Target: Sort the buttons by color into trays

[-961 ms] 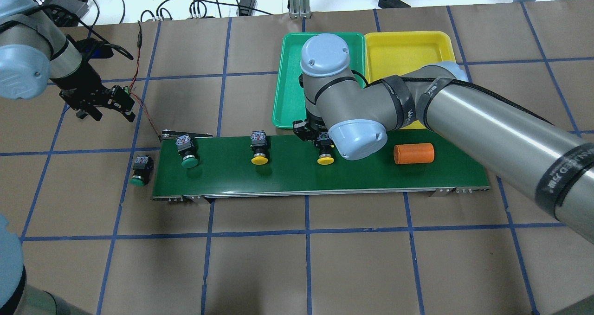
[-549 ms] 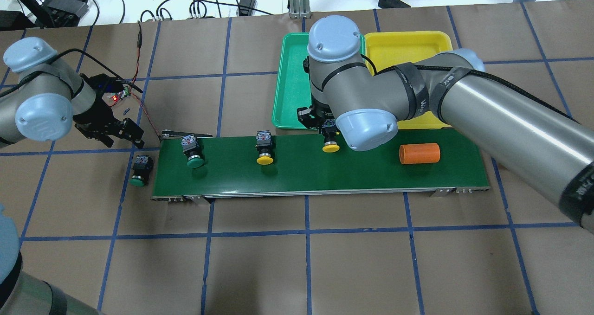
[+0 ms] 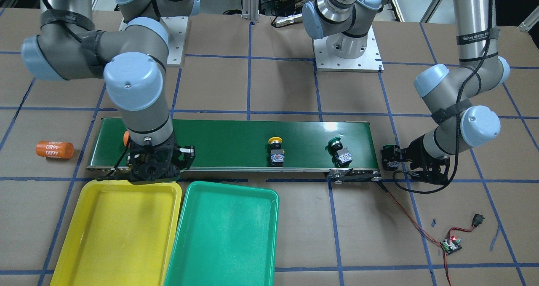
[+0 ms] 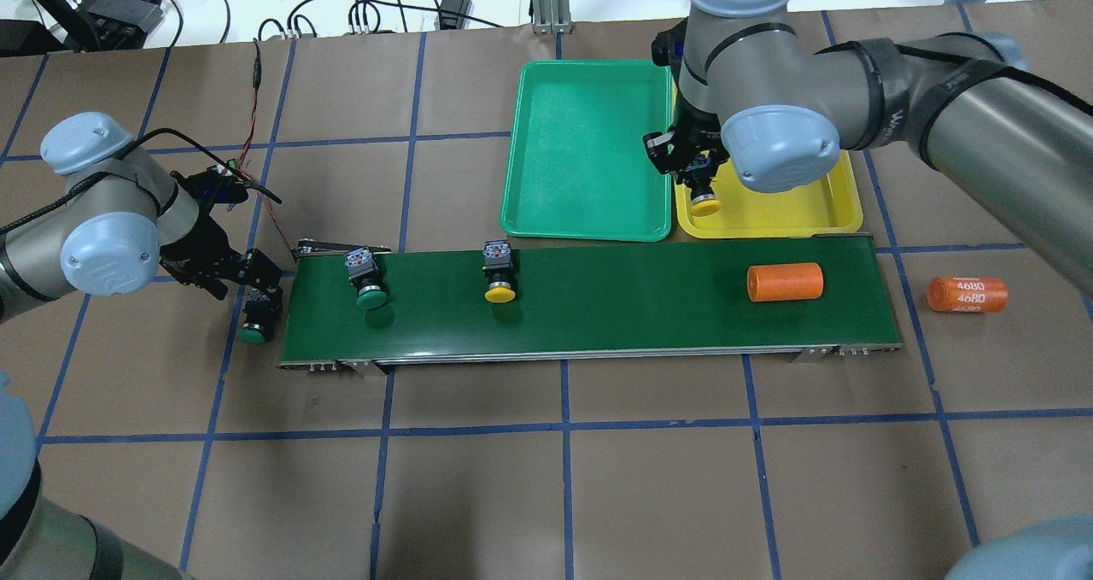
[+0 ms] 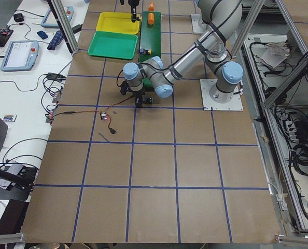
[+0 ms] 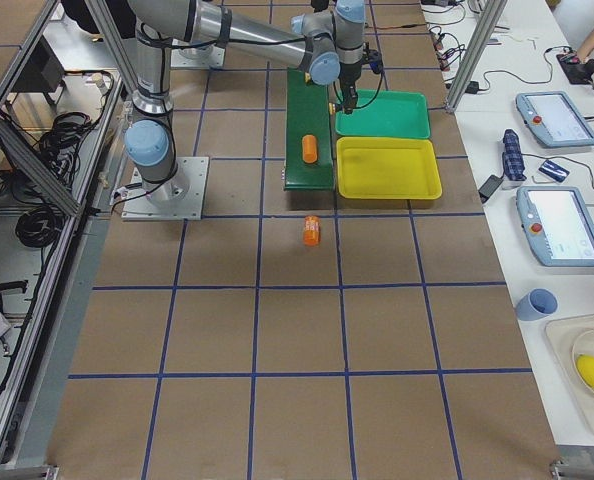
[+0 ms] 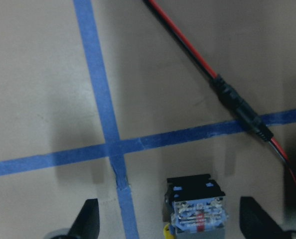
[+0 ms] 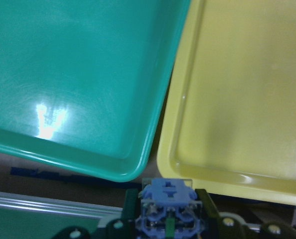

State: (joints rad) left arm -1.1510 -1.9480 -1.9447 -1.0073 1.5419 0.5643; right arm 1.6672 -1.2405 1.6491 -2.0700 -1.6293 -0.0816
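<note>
My right gripper (image 4: 702, 180) is shut on a yellow-capped button (image 4: 705, 202) and holds it over the near left corner of the yellow tray (image 4: 803, 219). In the right wrist view the button's blue contact block (image 8: 167, 196) sits clamped between the fingers. The green tray (image 4: 589, 225) stands beside it, with nothing in it. My left gripper (image 4: 259, 283) is open, its fingers (image 7: 90, 219) either side of a green-capped button (image 7: 195, 205) lying on the table off the belt's left end. A green button (image 4: 365, 281) and a yellow button (image 4: 499, 277) lie on the belt.
The dark-green conveyor belt (image 4: 598, 315) runs across the middle. An orange cylinder (image 4: 785, 282) lies on its right part. Another, marked 4680 (image 4: 967, 295), lies on the table past its right end. A red and black cable (image 7: 222, 87) runs near my left gripper.
My right gripper lifted the yellow button off the belt and carried it to the yellow tray. My left gripper came down over the green button on the table. Things on the belt shifted slightly right.
</note>
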